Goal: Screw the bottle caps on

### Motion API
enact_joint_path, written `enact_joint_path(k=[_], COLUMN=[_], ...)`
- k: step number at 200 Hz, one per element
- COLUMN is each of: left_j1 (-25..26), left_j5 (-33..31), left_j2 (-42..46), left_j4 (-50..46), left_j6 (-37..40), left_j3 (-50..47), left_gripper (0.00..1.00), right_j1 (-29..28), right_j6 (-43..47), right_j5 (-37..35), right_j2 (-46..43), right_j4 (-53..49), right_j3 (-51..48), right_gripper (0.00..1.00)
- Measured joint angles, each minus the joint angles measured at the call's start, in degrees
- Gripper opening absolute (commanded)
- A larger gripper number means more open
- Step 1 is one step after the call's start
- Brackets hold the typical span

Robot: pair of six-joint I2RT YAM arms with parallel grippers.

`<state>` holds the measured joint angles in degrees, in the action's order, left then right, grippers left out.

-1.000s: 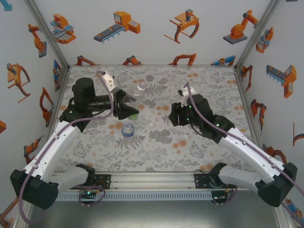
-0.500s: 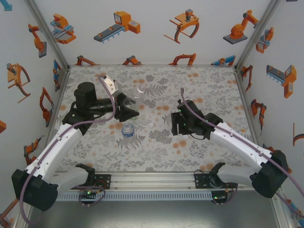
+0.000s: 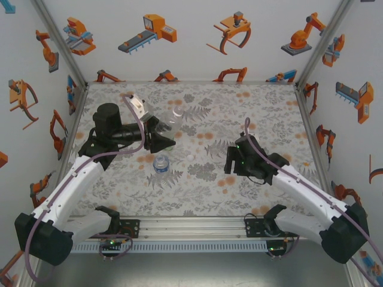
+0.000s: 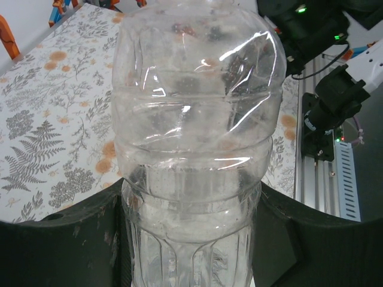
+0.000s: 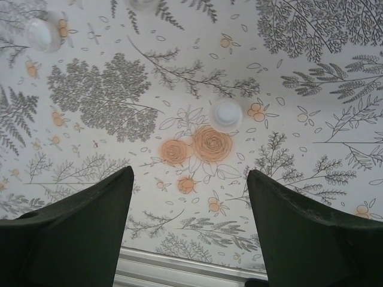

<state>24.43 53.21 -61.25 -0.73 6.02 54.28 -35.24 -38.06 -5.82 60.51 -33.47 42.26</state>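
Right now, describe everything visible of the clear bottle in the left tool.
The clear bottle looks like thin, colourless, empty plastic: rounded dented body with horizontal ribs, vertical flutes below. The left tool is shut on its fluted part, a dark finger each side, holding it above the floral table.

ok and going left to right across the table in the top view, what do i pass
short blue-label bottle → white cap → right gripper, jaws open. Left out: the left gripper and the clear bottle it grips, since both overlap the short bottle sideways.
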Motion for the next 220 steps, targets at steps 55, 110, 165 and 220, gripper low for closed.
enact_joint_path(k=[55, 110, 165, 220], left_j1=[0.0, 0.0, 0.02, 0.09], left_j5=[0.5, 0.17, 0.2, 0.24], left_j2=[0.0, 0.02, 0.52, 0.72], left_j4=[0.44, 1.49, 3.39, 5.4], left_j6=[-0.46, -1.33, -2.71, -4.2], left_j3=[0.0, -0.13, -0.57, -1.4], left_gripper=[0.0, 0.0, 0.0, 0.0], right_j1=[2.97, 4.37, 5.95, 5.92], right_j6=[4.28, 7.1, 7.98, 8.17], right_j5=[6.62, 6.95, 7.65, 7.76], right_j2=[13.16, 18.95, 21.07, 22.86], right_j4=[-0.74, -0.59, -0.09, 0.96], right_j3=[5.68, 9.62, 8.81, 8.35], right_gripper=[0.63, 0.59, 0.56, 0.54])
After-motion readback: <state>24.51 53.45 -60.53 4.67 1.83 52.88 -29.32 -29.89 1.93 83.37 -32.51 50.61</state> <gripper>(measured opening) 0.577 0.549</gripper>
